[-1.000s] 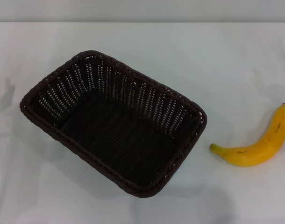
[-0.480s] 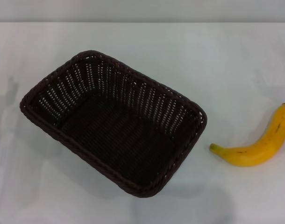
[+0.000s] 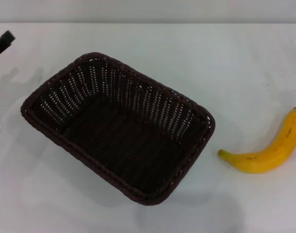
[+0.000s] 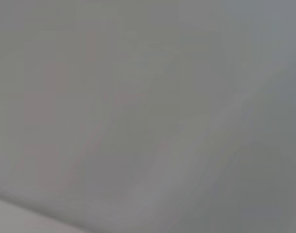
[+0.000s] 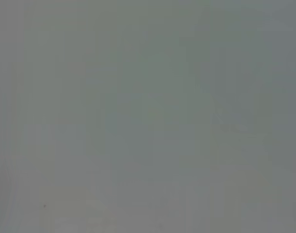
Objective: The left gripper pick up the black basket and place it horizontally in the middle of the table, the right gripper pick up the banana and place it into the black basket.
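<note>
The black basket (image 3: 118,127) stands upright on the white table (image 3: 225,63), left of the middle, set at a slant with its long side running from far left to near right. It is empty. The banana (image 3: 269,148) lies on the table to the right of the basket, apart from it, dark tip at the far right. The tip of my left gripper (image 3: 2,42) shows at the far left edge, above the table and away from the basket's far left corner. My right gripper is out of view. Both wrist views show only blank grey surface.
The table's far edge (image 3: 148,22) runs along the top of the head view. A faint shadow of the left arm falls on the table at the far left (image 3: 12,82).
My left gripper's tip has come into the head view at the far left edge; before only its shadow showed. The basket and banana have not moved.
</note>
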Available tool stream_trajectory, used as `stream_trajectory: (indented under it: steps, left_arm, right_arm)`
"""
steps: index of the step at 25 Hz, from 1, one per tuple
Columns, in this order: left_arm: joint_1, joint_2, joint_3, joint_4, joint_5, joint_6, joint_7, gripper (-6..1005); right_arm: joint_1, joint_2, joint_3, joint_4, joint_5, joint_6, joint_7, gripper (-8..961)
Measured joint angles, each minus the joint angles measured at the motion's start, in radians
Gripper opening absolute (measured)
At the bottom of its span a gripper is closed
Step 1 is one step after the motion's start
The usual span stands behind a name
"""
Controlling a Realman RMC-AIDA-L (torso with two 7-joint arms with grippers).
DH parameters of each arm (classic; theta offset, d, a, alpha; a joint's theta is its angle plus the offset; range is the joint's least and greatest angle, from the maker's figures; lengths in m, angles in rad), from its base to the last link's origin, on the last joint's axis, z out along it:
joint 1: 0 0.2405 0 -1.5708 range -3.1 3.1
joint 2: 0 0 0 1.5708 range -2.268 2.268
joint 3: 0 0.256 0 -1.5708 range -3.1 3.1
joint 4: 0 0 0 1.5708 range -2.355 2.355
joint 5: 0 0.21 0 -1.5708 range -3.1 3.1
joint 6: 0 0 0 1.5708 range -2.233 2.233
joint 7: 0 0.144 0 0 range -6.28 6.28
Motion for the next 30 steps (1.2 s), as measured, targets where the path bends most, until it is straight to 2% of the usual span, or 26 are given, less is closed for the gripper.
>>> stream_trajectory:
  steps: [2, 5, 9, 14, 19, 30]
  left_arm:
    - [-0.027, 0.031, 0.007, 0.067, 0.166, -0.008, -0.173, 862]
    - [-0.082, 0.079, 0.067, 0.176, 0.415, -0.035, -0.449, 861]
    - [-0.158, 0.116, 0.121, 0.26, 0.637, -0.093, -0.657, 861]
    - [-0.262, 0.144, 0.125, 0.326, 0.817, -0.215, -0.78, 860]
    - [-0.363, 0.164, 0.127, 0.337, 0.95, -0.303, -0.829, 856]
    - [-0.463, 0.17, 0.15, 0.34, 1.098, -0.428, -0.85, 843]
  right_arm:
    - [-0.001, 0.0, 0.002, 0.0, 0.0, 0.0, 0.0, 872]
    - [-0.002, 0.0, 0.003, -0.001, 0.0, 0.003, 0.0, 872]
    - [0.004, 0.0, -0.004, -0.001, 0.0, 0.007, 0.0, 871]
    - [0.011, 0.004, -0.006, -0.001, 0.0, 0.007, 0.0, 871]
    - [0.015, 0.006, -0.007, 0.002, -0.001, 0.007, 0.0, 871]
    - [0.022, 0.009, -0.006, 0.009, 0.0, 0.011, 0.0, 871]
